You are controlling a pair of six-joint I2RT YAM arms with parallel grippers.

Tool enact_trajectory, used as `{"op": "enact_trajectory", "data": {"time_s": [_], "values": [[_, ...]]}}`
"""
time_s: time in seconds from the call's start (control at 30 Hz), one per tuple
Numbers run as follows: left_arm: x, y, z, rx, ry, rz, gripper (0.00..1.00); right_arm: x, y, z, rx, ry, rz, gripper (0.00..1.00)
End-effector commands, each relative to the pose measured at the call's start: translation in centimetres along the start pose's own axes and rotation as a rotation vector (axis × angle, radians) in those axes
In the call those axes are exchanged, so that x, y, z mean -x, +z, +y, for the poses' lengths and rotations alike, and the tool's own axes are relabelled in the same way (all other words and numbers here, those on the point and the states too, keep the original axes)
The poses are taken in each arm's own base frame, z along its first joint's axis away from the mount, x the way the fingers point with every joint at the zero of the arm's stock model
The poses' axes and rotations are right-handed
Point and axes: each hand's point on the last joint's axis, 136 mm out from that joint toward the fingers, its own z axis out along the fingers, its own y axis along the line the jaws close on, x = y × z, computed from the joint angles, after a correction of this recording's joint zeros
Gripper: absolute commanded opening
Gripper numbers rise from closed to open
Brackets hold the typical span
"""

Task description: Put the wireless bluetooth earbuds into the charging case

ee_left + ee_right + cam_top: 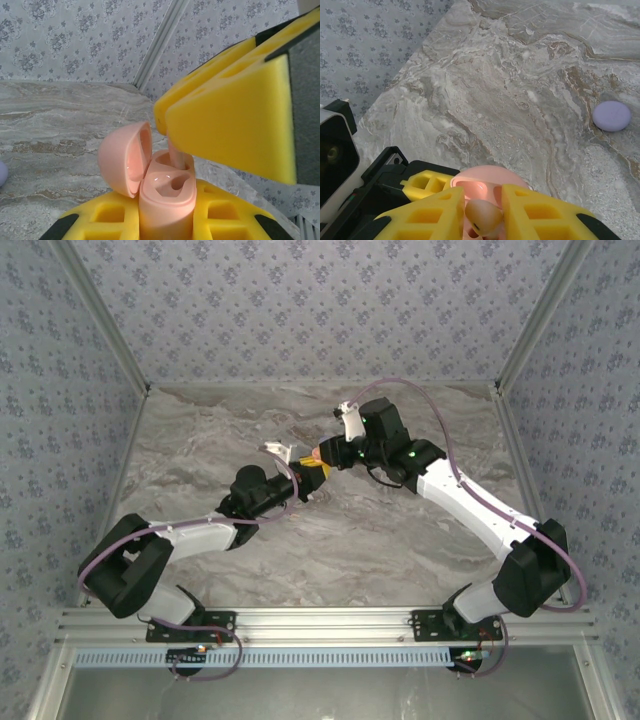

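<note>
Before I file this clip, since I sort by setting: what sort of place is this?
Likely a staged robot test booth, not a home: grey marble-patterned tabletop, blue-grey floral wallpaper panels in aluminium frame posts, two white-and-black robot arms bolted to an aluminium rail.

Pink charging case (165,200): upright, raised mid-scene, slightly far. Rounded lid hinged open, tipped to the left. Two wells exposed, one empty. Pale pink earbud (482,216): over the case mouth, head up, stem down in the other well.
</note>
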Motion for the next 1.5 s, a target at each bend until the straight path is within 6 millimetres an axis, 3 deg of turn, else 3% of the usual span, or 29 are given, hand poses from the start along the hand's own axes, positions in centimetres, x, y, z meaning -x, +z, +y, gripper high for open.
{"op": "enact_trajectory", "data": {"time_s": [0.0, 1.13, 1.33, 1.47], "values": [[2.3, 0.2, -1.4, -0.039, 0.036, -0.062, 0.15, 0.0, -0.8, 0.3, -0.010, -0.026, -0.005, 0.27], [1.6, 0.2, -2.1, -0.003, 0.156, -0.007, 0.15, -0.3, -1.3, -0.8, -0.099, -0.037, 0.029, 0.36], [1.1, 0.1, -1.2, 0.051, 0.151, 0.013, 0.15, 0.2, -2.1, 0.2, -0.075, -0.055, 0.005, 0.42], [0.4, -0.4, 0.0, 0.111, 0.152, 0.043, 0.15, 0.6, -2.8, -0.5, -0.124, -0.052, -0.030, 0.46]]}}
